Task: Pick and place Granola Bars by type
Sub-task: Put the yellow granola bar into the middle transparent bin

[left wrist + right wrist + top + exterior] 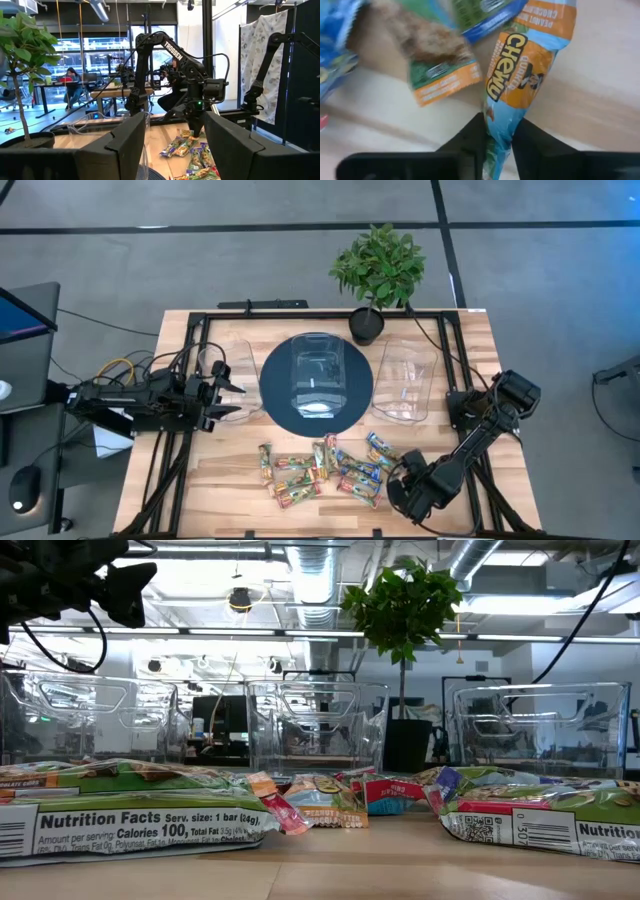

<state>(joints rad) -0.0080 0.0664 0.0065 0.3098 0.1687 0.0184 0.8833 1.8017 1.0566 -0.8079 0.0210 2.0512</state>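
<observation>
Several granola bars (pixel 320 470) in blue, red, green and orange wrappers lie flat in a loose pile on the near half of the wooden table; they also fill the low view's foreground (pixel 130 805). My right gripper (pixel 402 476) is at the pile's right end, shut on a blue-and-orange "Chewy" bar (pixel 517 65). My left gripper (pixel 228 395) is open, held level above the table's left side beside the left clear tub. In its wrist view its fingers (pixel 172 150) stand wide apart and hold nothing. My right gripper pinches the Chewy bar between its two fingers near the middle of the wrapper (pixel 499 131). The wrapper is squeezed narrow there. Part of the bar reaches away from the fingertips (pixel 470 137) over the wood, and I cannot tell whether it is lifted clear.
Three clear plastic tubs stand in a row across the table's middle: left (pixel 232 370), centre (pixel 316 370) on a dark round disc, right (pixel 406 385). A potted plant (pixel 378 270) stands at the far edge. Black frame rails run along the sides. People sit in the room behind.
</observation>
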